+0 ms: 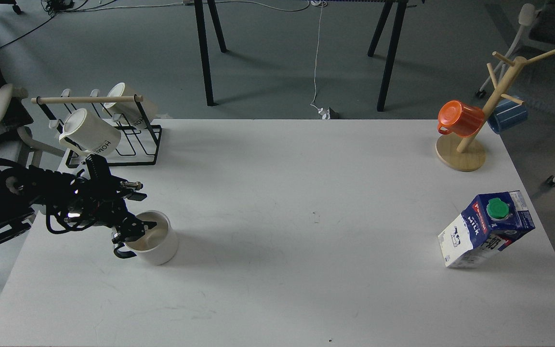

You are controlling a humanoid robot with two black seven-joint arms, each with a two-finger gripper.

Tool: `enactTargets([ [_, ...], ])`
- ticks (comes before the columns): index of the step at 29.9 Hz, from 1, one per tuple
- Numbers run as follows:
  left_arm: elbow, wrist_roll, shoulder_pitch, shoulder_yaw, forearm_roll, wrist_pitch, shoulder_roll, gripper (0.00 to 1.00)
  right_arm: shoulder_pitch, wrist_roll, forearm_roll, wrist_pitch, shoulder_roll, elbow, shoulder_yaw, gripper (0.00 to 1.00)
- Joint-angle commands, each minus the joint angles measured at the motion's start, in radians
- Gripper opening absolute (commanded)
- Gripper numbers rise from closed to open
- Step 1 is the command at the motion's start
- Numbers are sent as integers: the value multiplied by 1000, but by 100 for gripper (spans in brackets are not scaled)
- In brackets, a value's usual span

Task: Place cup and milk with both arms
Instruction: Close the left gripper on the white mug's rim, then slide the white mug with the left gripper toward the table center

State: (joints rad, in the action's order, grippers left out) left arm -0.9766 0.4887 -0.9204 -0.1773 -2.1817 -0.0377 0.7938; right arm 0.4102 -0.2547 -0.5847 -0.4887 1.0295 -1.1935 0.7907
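Note:
The cup (154,238), a squat white mug with a thin black loop handle on its left, stands upright at the table's left. My left gripper (134,230) comes in from the left and sits at the cup's left rim, just above the handle. One dark finger reaches over the rim into the cup. The jaws look open and are not clamped on it. The milk (485,229), a blue and white carton with a green cap, stands at the table's right edge, far from the gripper. My right gripper is out of view.
A black wire rack (113,135) with two cream "HOME" mugs stands at the back left, close behind my left arm. A wooden mug tree (460,154) holds an orange mug (460,118) and a blue mug at the back right. The white table (297,202) spans the view.

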Motion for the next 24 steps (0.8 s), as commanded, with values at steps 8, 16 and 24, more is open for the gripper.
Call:
enactTargets([
  [8,-8,0,12,-11,0,-14,1,43,-2,0,-6,0,1,0,1,98],
  [16,-5,0,12,-39,0,-82,2,29,-2,0,-6,0,1,-1,2,98],
  [24,-8,0,8,-39,0,-85,7,13,-2,0,-6,0,1,-1,2,98],
])
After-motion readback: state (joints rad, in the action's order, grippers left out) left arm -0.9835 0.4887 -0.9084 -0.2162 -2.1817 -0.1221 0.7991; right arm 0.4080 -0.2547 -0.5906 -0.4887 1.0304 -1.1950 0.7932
